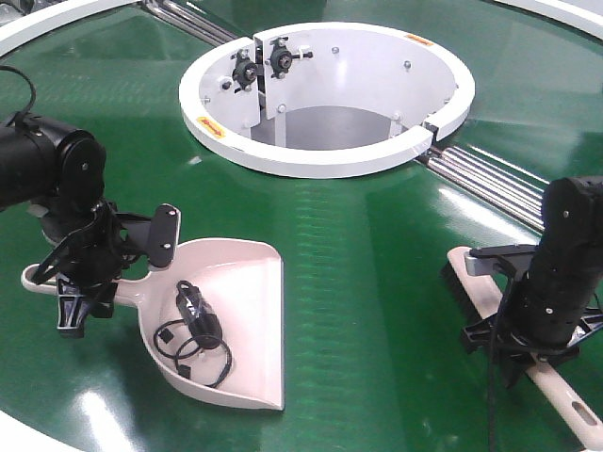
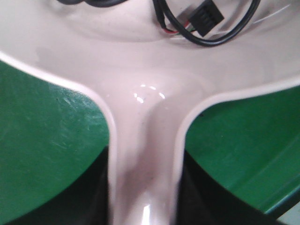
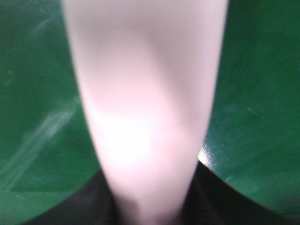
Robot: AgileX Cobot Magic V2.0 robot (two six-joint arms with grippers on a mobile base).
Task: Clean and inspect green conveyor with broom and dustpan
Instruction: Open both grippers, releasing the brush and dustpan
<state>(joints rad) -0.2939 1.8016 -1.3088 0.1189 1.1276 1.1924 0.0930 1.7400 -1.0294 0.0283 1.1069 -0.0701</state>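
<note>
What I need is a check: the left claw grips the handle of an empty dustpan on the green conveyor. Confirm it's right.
Not empty: a coiled black cable lies in the dustpan, as the exterior front-facing view shows. The left claw does grip its handle, on the green conveyor.

From my seat I made out almost nothing of the room; the glossy green conveyor (image 1: 358,282) showed in every view. Overhead light lay on it as pale glare. One blob sat below the fingers (image 1: 71,311) of the left gripper (image 1: 85,301). A broad sheen spread between those and the right gripper (image 1: 532,344).
</note>
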